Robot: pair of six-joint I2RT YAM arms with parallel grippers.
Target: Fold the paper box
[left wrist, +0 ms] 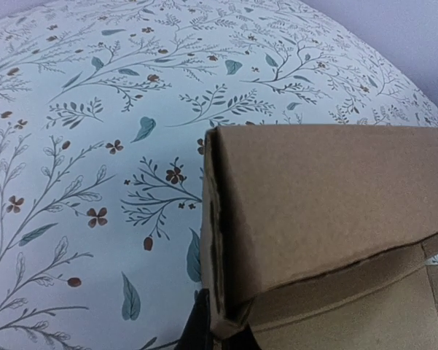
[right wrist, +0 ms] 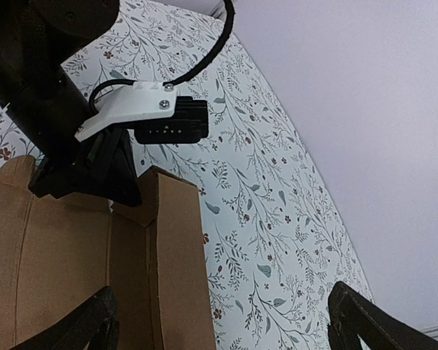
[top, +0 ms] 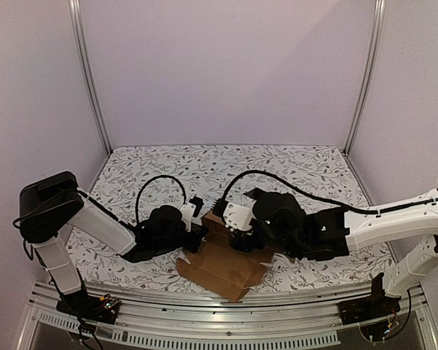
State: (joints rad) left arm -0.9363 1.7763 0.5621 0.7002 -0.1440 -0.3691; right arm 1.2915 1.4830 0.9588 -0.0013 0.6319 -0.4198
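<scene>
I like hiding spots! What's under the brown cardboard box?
The flowery tablecloth shows beside the paper box, which lies on it. Anything right beneath the cardboard is covered, so I cannot see it.

Brown box [top: 222, 264], floral-patterned tablecloth [top: 175, 164]

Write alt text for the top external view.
A partly folded brown paper box lies near the front edge of a floral-patterned table, one wall raised. Two robot arms reach in from either side, the left gripper and right gripper meeting at that wall.
</scene>
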